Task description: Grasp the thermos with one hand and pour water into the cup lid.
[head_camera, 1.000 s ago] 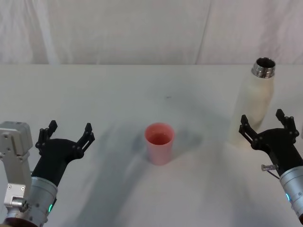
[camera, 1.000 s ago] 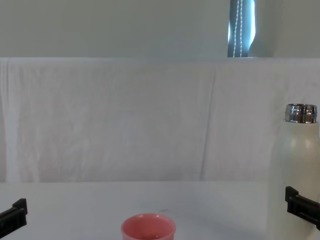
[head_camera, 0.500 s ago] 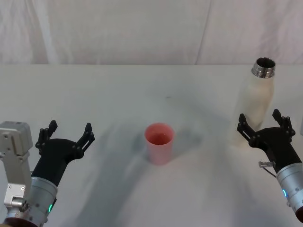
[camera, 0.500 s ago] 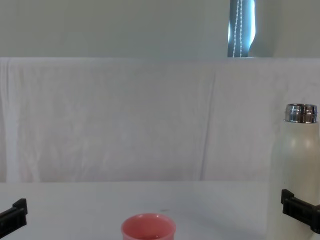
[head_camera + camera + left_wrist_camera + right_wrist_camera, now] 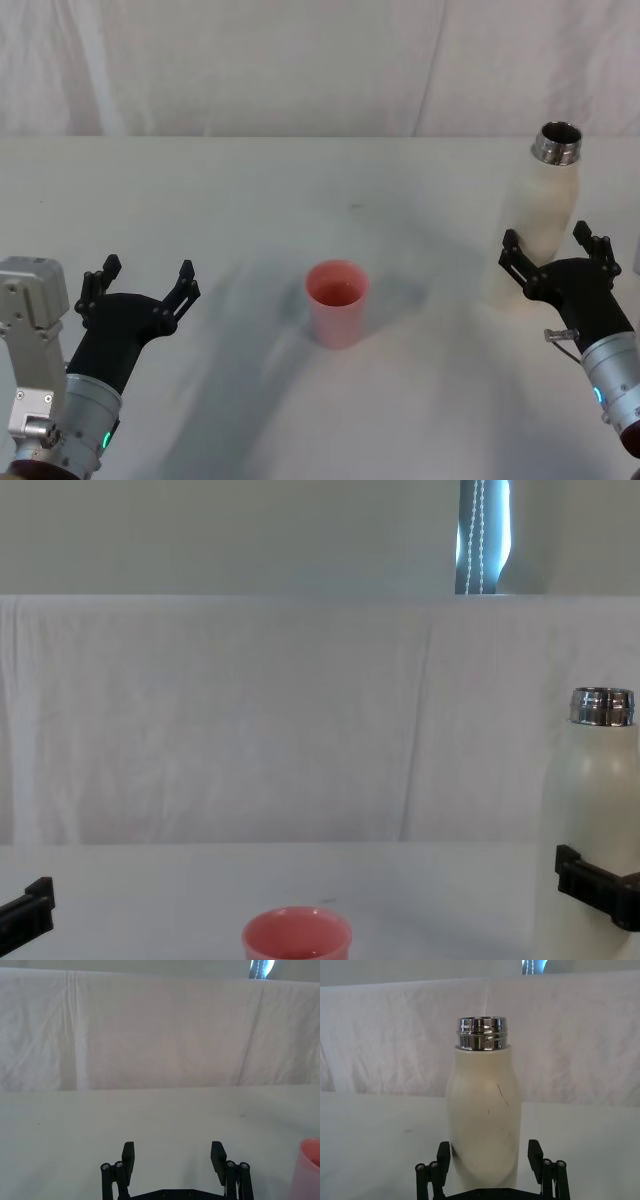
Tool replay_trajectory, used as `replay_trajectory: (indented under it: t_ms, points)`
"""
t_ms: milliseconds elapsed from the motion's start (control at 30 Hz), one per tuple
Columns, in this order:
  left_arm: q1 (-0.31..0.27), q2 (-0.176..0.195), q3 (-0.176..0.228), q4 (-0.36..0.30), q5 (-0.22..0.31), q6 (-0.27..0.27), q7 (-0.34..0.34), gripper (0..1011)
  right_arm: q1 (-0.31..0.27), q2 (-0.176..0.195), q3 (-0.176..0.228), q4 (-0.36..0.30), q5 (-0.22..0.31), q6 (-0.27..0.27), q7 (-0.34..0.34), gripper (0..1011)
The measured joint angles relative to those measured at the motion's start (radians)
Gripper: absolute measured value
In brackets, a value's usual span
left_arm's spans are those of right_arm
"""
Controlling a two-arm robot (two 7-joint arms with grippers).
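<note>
Staged robot-lab tabletop: plain white flat table, wrinkled white cloth backdrop hung behind, bare pale wall above, window sliver.

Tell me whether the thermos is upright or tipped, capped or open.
Upright and uncapped: the thermos stands on its base on the table, bare steel neck pointing up, mouth open. Water level cannot be seen.

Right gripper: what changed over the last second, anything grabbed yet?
The right gripper moved forward and toward the robot's left, so its open fingers now straddle the lower body of the thermos. Nothing is gripped: the right wrist view shows a clear gap on the right side. The thermos stayed upright in place, the cup lid did not move, and the left gripper stayed parked, open.
</note>
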Motion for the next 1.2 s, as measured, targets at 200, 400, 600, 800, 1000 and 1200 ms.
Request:
replay_trajectory:
  t_ms: [200,400,600,800,1000,1200]
  points:
    - [0.000,0.000,0.000,0.000,0.000,0.000,0.000,1001,0.011,-0.004,0.002,0.006,0.006,0.004,0.001,1001]
    - [0.000,0.000,0.000,0.000,0.000,0.000,0.000,1001,0.022,-0.004,0.002,0.014,0.006,0.004,0.004,1001]
    - [0.000,0.000,0.000,0.000,0.000,0.000,0.000,1001,0.032,-0.004,-0.001,0.025,0.006,0.002,0.006,1001]
    - [0.000,0.000,0.000,0.000,0.000,0.000,0.000,1001,0.046,-0.004,-0.003,0.036,0.005,0.001,0.009,1001]
    - [0.000,0.000,0.000,0.000,0.000,0.000,0.000,1001,0.058,-0.004,-0.007,0.049,0.005,-0.001,0.012,1001]
    - [0.000,0.000,0.000,0.000,0.000,0.000,0.000,1001,0.071,-0.004,-0.011,0.063,0.003,-0.003,0.014,1001]
